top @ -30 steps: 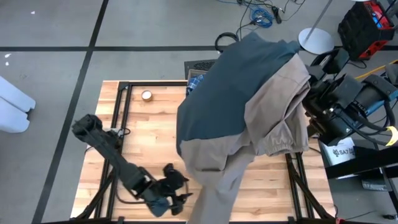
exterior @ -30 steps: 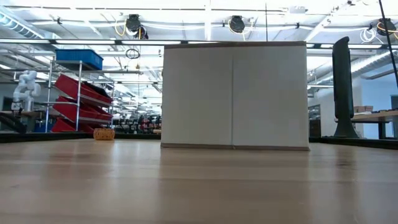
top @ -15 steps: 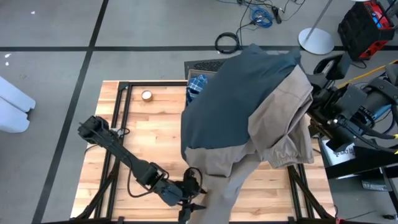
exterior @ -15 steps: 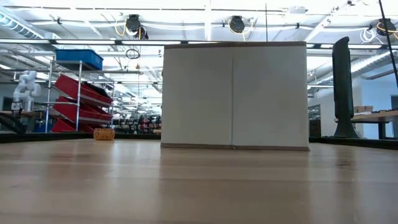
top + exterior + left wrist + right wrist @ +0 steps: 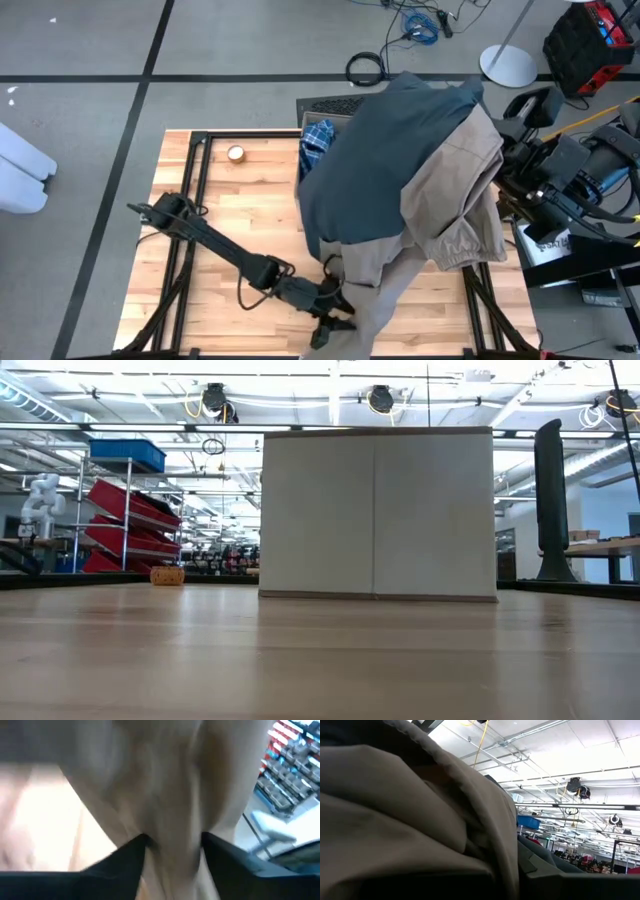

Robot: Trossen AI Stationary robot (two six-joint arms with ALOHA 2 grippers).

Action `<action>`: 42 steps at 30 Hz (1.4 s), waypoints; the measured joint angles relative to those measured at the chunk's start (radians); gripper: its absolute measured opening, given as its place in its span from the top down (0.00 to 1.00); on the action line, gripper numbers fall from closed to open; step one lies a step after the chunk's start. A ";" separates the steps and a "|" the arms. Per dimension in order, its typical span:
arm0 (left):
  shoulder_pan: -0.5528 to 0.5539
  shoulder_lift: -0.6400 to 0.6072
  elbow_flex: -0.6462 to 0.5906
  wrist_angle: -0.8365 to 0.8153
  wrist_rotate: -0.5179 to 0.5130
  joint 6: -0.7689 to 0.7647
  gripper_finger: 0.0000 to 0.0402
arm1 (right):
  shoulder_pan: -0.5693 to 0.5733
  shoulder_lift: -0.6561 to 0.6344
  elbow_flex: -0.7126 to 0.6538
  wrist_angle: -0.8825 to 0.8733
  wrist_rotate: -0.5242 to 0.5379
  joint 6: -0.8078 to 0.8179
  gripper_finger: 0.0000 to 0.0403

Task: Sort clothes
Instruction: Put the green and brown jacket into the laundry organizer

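- Left gripper low near the table's front edge, reached out to the hanging leg of the khaki tan and dark grey-green garment; in the left wrist view, tan cloth lying between the two dark fingers, jaws parted around it, firm grasp not confirmable.
- Right gripper raised at the table's right side, at the cloth's right edge, only its fingertips hidden by the cloth; fingers clenched, the khaki tan and dark grey-green garment draped from that spot.
- Dark grey-green and tan parts joined in one garment, held up above the wooden table.
- Blue-and-white plaid garment peeking out under the raised bundle, at the far side of the table.
- Beige fabric box upright on the table in the low view.
- Small round object near the table's far left corner.
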 joint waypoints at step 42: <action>0.916 -0.116 0.979 -0.294 0.113 0.618 1.00 | -0.810 -0.095 0.001 -0.215 -0.636 0.505 0.98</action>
